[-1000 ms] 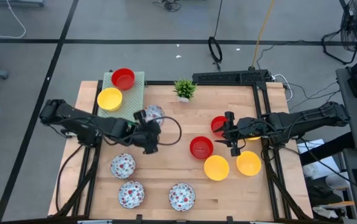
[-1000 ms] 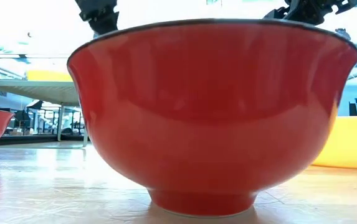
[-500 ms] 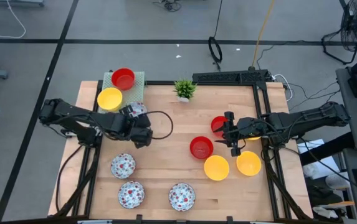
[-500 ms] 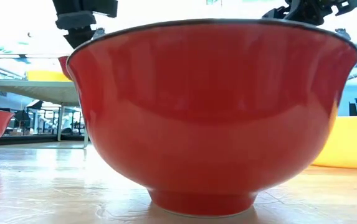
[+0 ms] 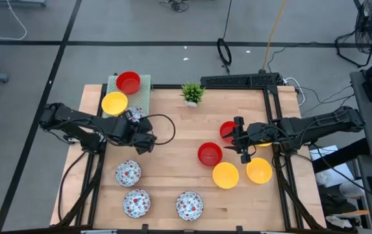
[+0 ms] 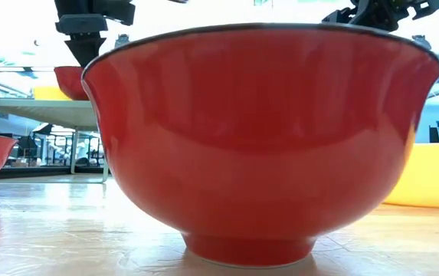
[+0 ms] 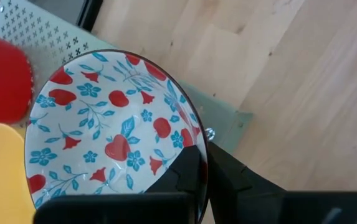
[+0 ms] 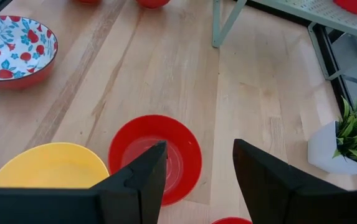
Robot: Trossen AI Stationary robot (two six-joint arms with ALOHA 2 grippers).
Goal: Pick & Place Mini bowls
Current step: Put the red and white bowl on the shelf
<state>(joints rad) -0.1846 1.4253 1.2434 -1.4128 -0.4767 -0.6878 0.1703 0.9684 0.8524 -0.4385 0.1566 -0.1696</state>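
While carried: floral bowl [image 7: 113, 134] is pinched at its rim by left end effector [image 7: 202, 171], for setting on rack [image 5: 144, 85].
Right end effector [image 8: 197, 165]: held spread above red bowl [image 8: 155, 157].

A small green potted plant [image 5: 192, 93] stands at the wooden counter [image 5: 179, 169]'s far edge, near a pale perforated rack [image 5: 141, 91].

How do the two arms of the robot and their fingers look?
Both arms are dark, jointed and slender. A thin black cable loops beside the left arm. The right arm ends in two flat, matte black fingers with angular edges.
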